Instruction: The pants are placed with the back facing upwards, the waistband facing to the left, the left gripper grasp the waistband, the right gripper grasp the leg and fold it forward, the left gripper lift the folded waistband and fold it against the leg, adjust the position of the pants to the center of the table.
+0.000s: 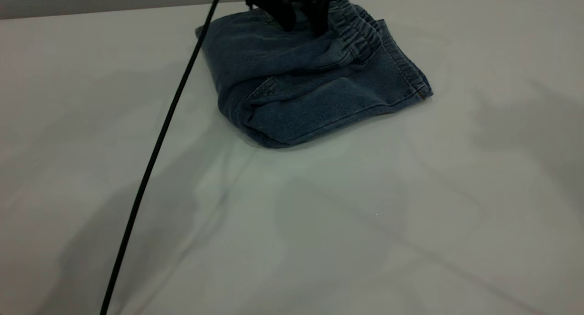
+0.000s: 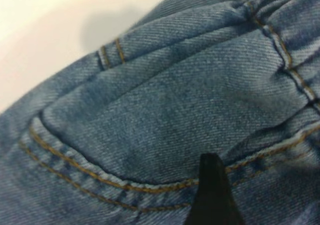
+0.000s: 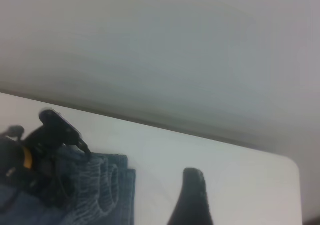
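Observation:
The pants point(image 1: 310, 91) lie folded into a compact blue denim bundle at the far middle of the table point(image 1: 319, 223). The gathered waistband point(image 1: 360, 32) rests on top, turned toward the right, over the leg point(image 1: 392, 77) whose stitched hem shows at the right edge. My left gripper point(image 1: 303, 25) stands down on the bundle's far end, open, its dark fingers point(image 1: 288, 20) apart on the denim beside the waistband. In the left wrist view denim point(image 2: 150, 110) with orange stitching fills the picture. My right gripper point(image 3: 225, 207) hovers off to the side over bare table, away from the waistband point(image 3: 100, 185).
A black cable point(image 1: 159, 137) slants across the table's left half from the top to the front edge. The table's far edge point(image 3: 165, 122) meets a grey wall just behind the pants. Bare white surface spreads in front and to both sides.

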You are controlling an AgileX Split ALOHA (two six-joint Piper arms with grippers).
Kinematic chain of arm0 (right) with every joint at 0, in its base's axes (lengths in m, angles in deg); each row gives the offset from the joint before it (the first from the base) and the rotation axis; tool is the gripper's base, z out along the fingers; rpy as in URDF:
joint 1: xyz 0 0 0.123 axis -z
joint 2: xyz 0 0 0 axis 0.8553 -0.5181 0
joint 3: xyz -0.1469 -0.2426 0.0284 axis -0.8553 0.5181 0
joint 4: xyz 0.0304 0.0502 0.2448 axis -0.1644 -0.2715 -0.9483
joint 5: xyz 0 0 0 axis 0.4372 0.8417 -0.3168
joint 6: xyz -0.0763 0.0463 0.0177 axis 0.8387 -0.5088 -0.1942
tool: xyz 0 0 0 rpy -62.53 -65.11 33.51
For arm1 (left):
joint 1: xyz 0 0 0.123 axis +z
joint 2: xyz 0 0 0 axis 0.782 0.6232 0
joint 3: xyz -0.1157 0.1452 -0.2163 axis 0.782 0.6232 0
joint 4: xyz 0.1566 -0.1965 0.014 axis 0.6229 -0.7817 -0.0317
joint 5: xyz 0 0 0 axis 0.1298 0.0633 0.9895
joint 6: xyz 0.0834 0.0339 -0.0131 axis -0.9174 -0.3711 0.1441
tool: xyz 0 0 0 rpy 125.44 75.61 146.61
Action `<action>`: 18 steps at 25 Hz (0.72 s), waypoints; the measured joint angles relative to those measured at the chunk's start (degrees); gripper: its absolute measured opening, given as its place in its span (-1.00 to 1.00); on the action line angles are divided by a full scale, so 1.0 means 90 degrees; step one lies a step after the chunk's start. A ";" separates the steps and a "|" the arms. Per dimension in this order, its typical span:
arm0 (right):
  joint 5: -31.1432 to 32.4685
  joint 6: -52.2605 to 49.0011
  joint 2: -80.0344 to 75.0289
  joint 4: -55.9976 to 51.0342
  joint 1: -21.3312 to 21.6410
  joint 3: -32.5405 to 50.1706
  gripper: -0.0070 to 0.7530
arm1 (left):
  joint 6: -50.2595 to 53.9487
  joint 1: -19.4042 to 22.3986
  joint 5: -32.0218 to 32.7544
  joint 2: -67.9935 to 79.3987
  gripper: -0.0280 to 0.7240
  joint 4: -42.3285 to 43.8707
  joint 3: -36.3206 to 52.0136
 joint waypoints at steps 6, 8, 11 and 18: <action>0.0013 0.0000 0.0000 -0.0007 0.0000 0.0000 0.33 | -0.0034 -0.0091 0.0147 0.0296 0.28 -0.0014 0.0000; 0.0013 0.0000 0.0000 -0.0013 0.0000 0.0000 0.33 | -0.0141 -0.0097 0.0213 0.0401 0.28 -0.0015 -0.0007; 0.0013 0.0000 0.0000 -0.0002 0.0000 0.0000 0.33 | -0.0576 -0.0097 0.0407 0.0430 0.28 -0.0019 -0.0021; -0.0141 0.0000 0.0000 -0.0002 0.0000 0.0000 0.33 | -0.2248 -0.0091 0.1157 0.0409 0.27 -0.0036 -0.0010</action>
